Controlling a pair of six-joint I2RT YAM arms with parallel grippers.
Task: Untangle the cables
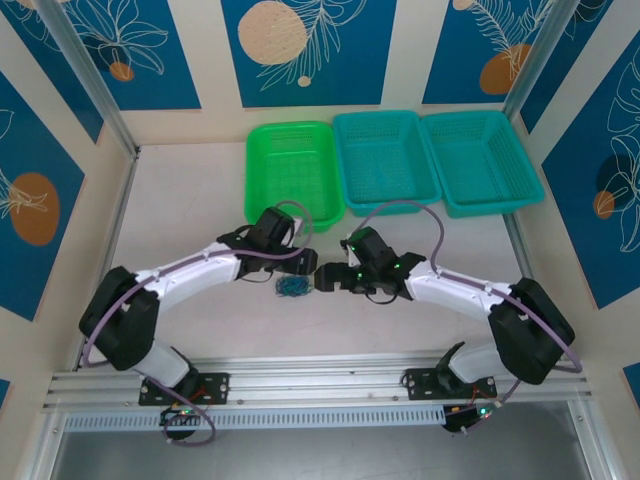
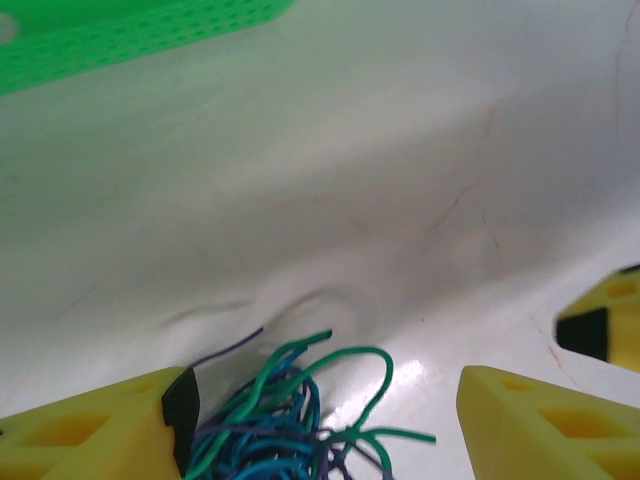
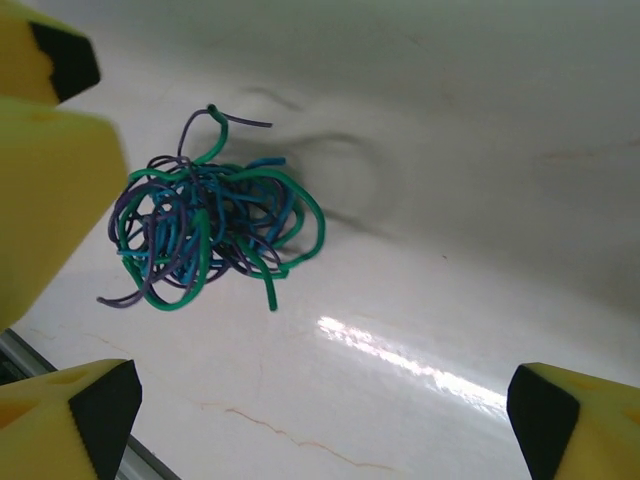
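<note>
Cables (image 1: 292,287) short of green basket (image 1: 290,128)

From above the light is bright and even and the picture sharp, with faint soft shadows on the white table (image 1: 180,200). The left wrist view is soft throughout: the green basket (image 2: 120,40) is blurred and overexposed, tinting the table's upper left green, and a small glare spot sits beside the cables (image 2: 290,420). In the right wrist view the cables are crisp, a white glare streak lies below them, and the top edge falls into shade.
</note>
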